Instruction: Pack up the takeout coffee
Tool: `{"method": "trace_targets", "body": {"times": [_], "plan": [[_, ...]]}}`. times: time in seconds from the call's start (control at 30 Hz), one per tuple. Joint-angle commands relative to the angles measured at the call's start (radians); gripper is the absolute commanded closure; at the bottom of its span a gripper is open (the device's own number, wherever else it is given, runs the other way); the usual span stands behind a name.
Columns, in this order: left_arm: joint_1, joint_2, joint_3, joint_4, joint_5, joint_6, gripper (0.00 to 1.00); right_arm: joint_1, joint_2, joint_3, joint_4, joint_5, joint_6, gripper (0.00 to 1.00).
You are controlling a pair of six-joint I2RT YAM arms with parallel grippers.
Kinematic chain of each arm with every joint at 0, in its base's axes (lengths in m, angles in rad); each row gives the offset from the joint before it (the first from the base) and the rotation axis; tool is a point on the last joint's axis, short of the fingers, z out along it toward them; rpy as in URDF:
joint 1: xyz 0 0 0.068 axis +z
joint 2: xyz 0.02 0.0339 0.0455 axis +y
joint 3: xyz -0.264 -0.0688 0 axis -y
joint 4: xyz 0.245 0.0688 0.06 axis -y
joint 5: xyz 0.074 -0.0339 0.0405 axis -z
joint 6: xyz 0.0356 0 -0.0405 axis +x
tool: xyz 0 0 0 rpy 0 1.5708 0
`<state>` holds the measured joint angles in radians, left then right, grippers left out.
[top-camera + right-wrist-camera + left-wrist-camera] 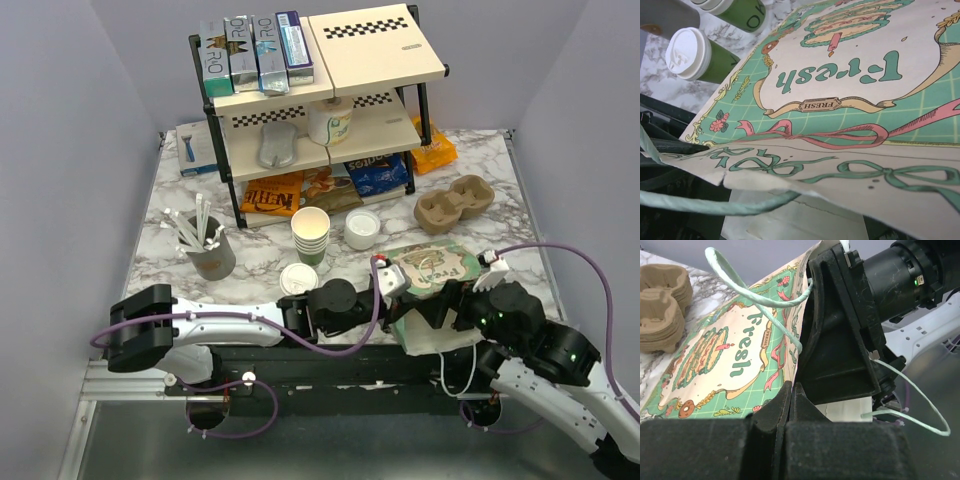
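The left gripper (791, 390) pinches the rim of the paper bag (435, 268), the right gripper (440, 302) gapes at its mouth, and the takeout coffee (298, 280) stands to their left; tugging may tear the paper.

I work on a tabletop (490, 165) of white marble pattern veined with grey, boxed in by plain pale walls: one on my left (70, 150), one on my right (580, 120), and one across the back (150, 50). All three are a flat lavender-grey. Against the back wall stands a two-level shelf (375, 45) with a thin black frame and cream boards edged by a black-and-white checker strip. A silver metal rail (110, 385) runs along the near edge on my left side, and beneath it lies a dull grey surface (320, 455). The light is soft and even, with faint shadows.
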<state>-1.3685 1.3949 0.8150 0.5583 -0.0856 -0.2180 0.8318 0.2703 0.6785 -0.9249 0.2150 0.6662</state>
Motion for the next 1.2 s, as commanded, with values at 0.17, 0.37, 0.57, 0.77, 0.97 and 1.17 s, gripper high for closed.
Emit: {"method": "trace_targets", "body": {"times": [0.17,0.37,0.57,0.77,0.97,1.17], "plan": [[-0.015,-0.053,-0.073,-0.007,-0.115,-0.116,1.0,0.003,-0.092,-0.066,0.032,-0.025,0.056,0.05],[-0.012,-0.083,-0.022,-0.055,-0.181,-0.099,1.0,0.003,0.039,-0.06,0.128,0.013,-0.042,0.05],[0.009,-0.079,0.024,-0.095,-0.23,-0.204,1.0,0.003,0.004,-0.161,0.421,0.119,-0.129,0.09],[0.088,-0.068,0.09,-0.17,-0.212,-0.27,1.0,0.003,0.027,-0.198,0.5,0.087,-0.211,0.21],[0.121,-0.05,0.101,-0.186,-0.211,-0.31,1.0,0.004,-0.026,-0.221,0.429,0.095,-0.165,0.32],[0.121,-0.074,0.004,0.005,-0.059,-0.277,1.0,0.006,0.121,-0.266,0.449,0.083,-0.093,0.4]]}}
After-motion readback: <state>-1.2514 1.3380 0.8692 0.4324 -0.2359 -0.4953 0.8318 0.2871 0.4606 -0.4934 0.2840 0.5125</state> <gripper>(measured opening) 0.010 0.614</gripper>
